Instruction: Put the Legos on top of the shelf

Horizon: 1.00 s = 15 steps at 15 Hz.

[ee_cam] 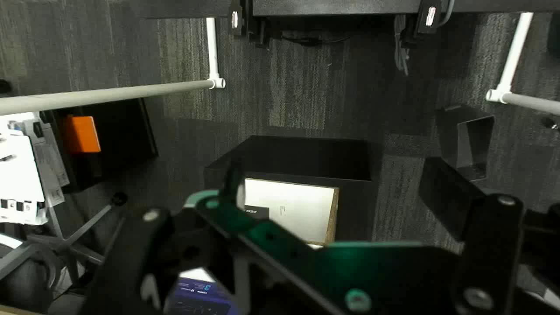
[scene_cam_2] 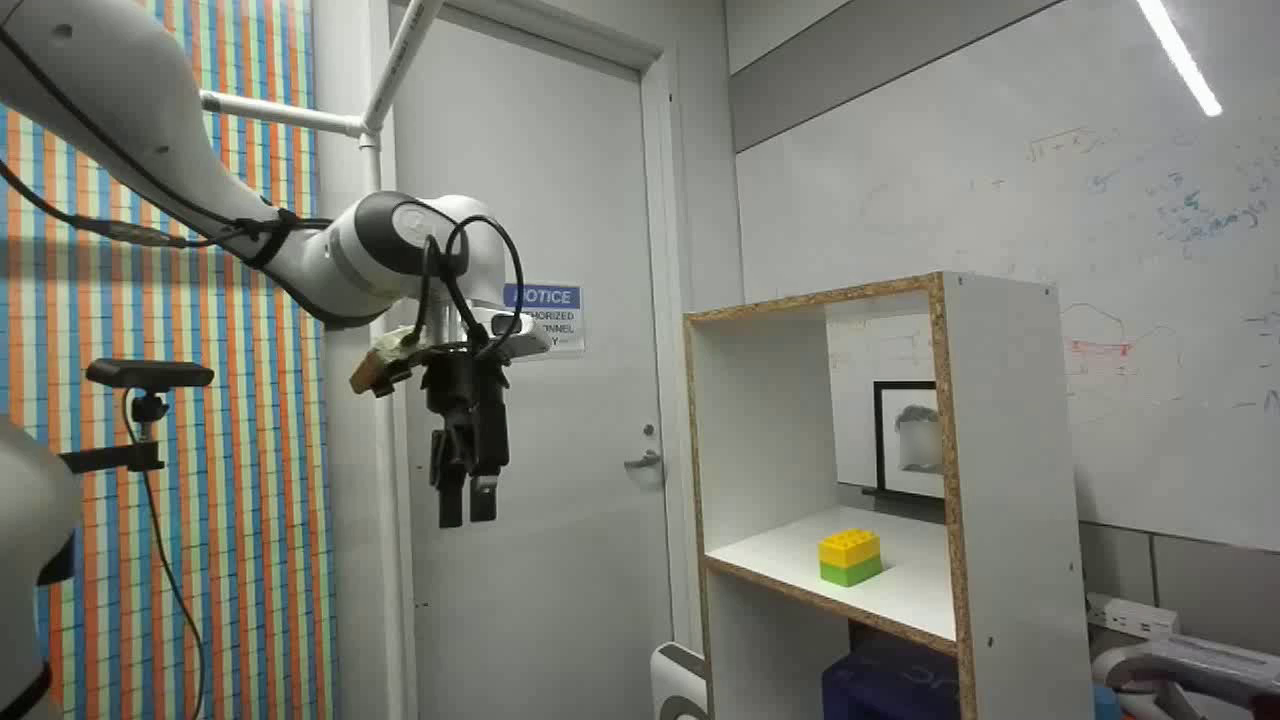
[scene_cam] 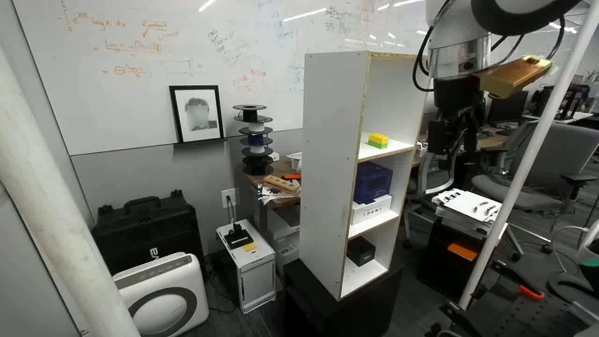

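Yellow-and-green plastic blocks (scene_cam_2: 850, 558) sit lower right in the white open-fronted shelf's (scene_cam_2: 1010, 450) top compartment (scene_cam_2: 775, 552), placing seemingly done unless the roof is meant, the black pincer (scene_cam_2: 467, 502) parted and empty.

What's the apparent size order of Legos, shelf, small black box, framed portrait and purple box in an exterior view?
In an exterior view, largest first:
1. shelf
2. framed portrait
3. purple box
4. small black box
5. Legos
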Available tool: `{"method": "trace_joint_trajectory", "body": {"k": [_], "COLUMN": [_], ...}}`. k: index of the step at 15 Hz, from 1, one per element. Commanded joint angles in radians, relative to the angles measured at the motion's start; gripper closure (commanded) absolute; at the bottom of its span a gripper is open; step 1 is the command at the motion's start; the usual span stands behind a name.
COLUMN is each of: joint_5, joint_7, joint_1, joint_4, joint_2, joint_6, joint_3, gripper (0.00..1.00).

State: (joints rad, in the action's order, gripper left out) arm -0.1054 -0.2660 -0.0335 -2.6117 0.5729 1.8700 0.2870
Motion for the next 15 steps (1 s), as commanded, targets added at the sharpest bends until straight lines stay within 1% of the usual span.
{"method": "trace_joint_trajectory", "body": {"k": [1, 11, 13, 15], "joint_5": [-0.014, -0.014, -0.017, -0.015], "joint_7": [-0.013, -0.013, -0.014, -0.001], "joint_1": [-0.029, -0.028, -0.034, -0.012], "joint_4": [0.003, 0.006, -0.053, -0.073], "joint_2": [-0.004, -0.002, 0.063, 0.07], "joint_6": [-0.003, -0.003, 0.147, 0.26], "joint_3": [-0.026, -0.026, -0.046, -0.088], "gripper": [0.0, 0.0, 0.0, 0.0]}}
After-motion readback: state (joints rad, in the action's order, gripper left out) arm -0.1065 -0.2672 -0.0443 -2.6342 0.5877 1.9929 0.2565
